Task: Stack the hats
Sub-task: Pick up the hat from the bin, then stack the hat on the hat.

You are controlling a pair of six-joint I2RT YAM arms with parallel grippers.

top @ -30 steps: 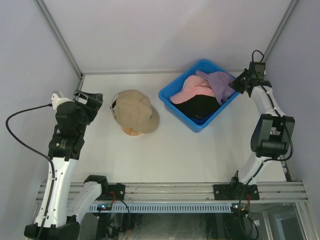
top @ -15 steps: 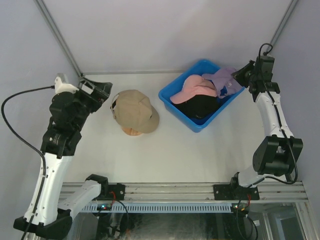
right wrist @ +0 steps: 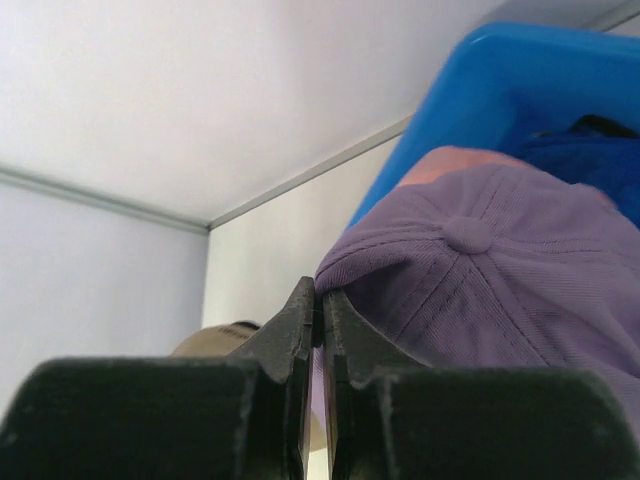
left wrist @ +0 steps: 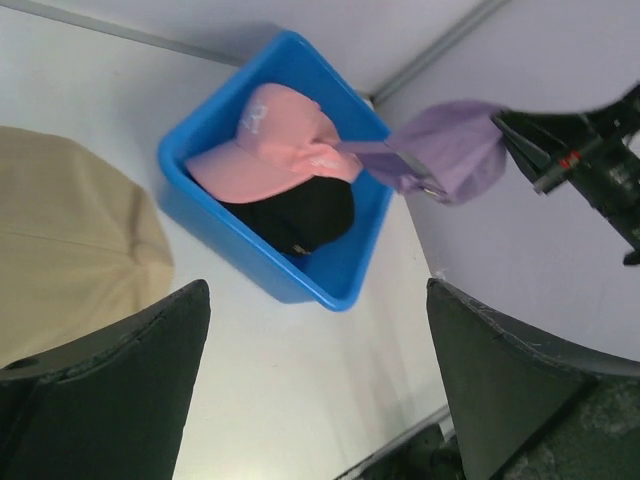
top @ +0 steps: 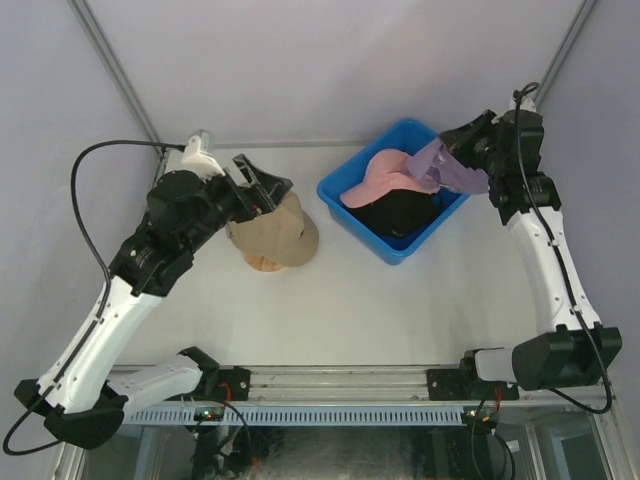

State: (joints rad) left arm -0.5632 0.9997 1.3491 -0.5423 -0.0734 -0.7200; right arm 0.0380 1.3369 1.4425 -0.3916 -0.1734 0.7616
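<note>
Right pincer [right wrist: 318, 300] clamped on the purple cap [top: 452, 166], hanging above the far corner of the bin [top: 385, 246] (left pincer [top: 262, 185] wide by the tan cap [top: 278, 228]): transfer step, next likely calling for a carry across the bench [top: 350, 300] and a crown-over-crown lowering.

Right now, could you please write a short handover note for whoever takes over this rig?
The left end effector is open and empty, above the tan hat.
The right end effector is shut on the purple hat, held above the bin at its right side.
The tan hat sits on the stand; the pink hat lies on the black hat in the bin.
Done: tan hat placed. Left: stack purple, pink and black on it.
</note>
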